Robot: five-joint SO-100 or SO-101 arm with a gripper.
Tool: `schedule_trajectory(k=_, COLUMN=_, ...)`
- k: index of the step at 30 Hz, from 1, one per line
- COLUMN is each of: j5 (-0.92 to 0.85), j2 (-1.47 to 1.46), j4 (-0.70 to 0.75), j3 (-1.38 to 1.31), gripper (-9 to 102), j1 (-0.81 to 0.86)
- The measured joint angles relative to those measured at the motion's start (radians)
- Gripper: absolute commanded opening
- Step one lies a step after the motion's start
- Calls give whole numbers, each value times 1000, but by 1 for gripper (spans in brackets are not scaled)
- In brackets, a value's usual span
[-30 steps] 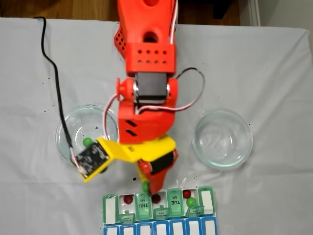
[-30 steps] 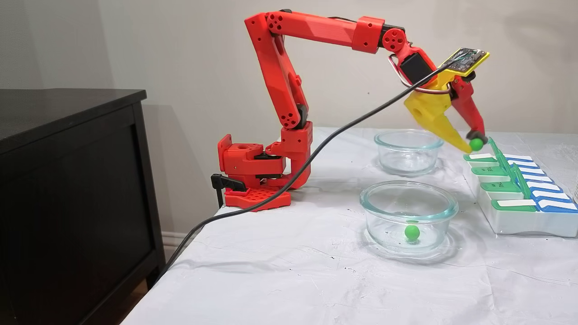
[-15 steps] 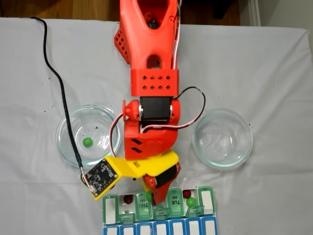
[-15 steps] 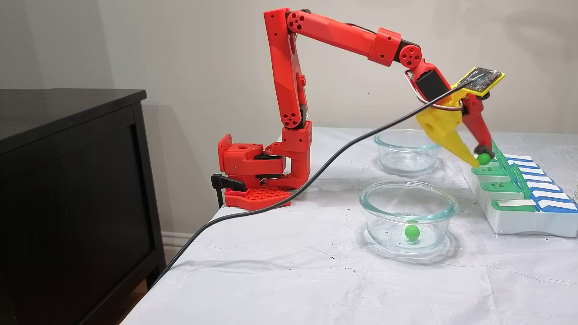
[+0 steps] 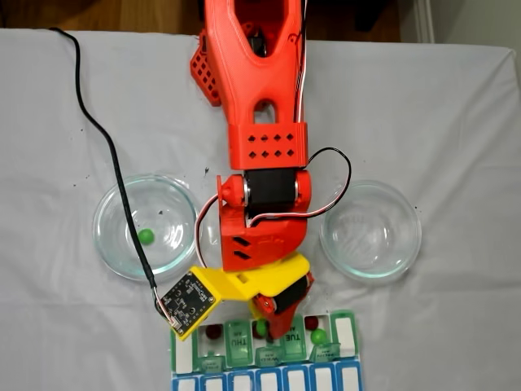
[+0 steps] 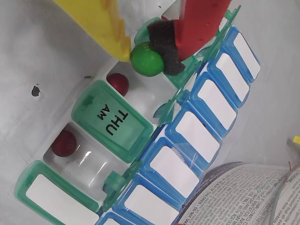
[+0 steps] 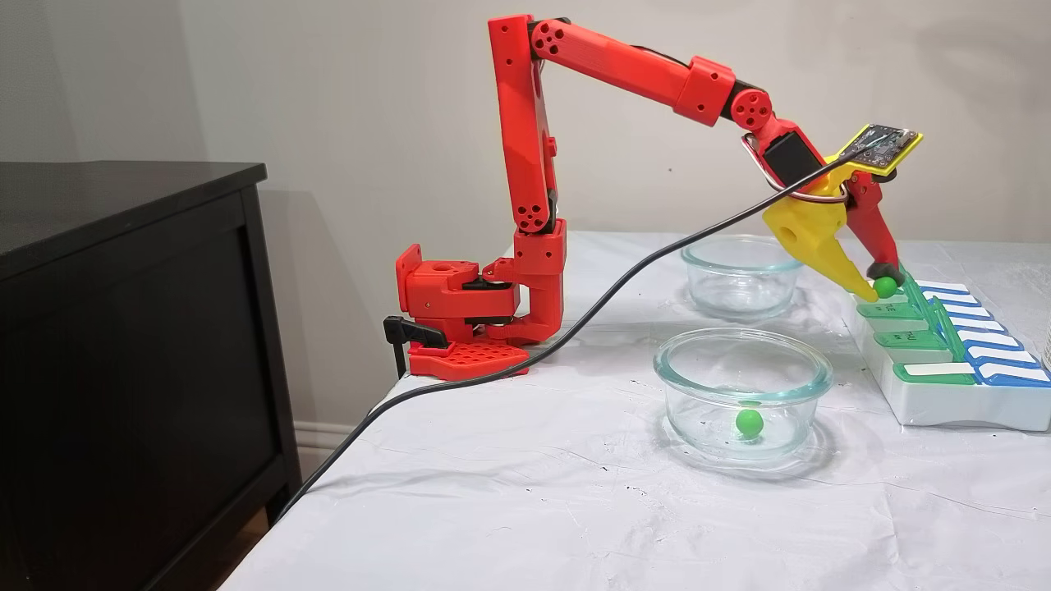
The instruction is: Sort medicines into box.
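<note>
Gripper [image 6: 147, 55] pinches a green ball [image 6: 146, 60] between yellow tip and black pad, top centre of wrist view, above the pill organizer [image 6: 140, 154]. Two dark red balls [image 6: 64, 143] sit in open compartments flanking the THU lid [image 6: 111, 119].

Green ball [image 6: 146, 59] (lids [image 6: 112, 121] green too).

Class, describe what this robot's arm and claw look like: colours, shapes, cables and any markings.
The arm is bright red printed plastic in boxy links with round holes. The claw pairs a yellow tapered finger with a red one bearing black padding. White and red wires loop by a black motor.
</note>
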Motion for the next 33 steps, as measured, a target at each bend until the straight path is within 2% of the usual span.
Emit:
schedule_trajectory(k=13, j5=-35, j2=-92, j4=-84, j3=0, gripper=0, j1=-2)
schedule_trajectory(k=17, j5=-51, j2=-95, j4=-117, j3=0, gripper=13, j1=-2)
schedule_trajectory(k=27, j5=-51, j2=-95, j4=-123, j3=0, gripper=19, j1=-2)
schedule_trajectory(k=30, j5=-46, j2=-95, j4=-121, j3=0, gripper=17, j1=-2)
schedule_trajectory(k=33, j5=-44, j2=-110, j4=-118, j3=0, gripper=6, j1=-2)
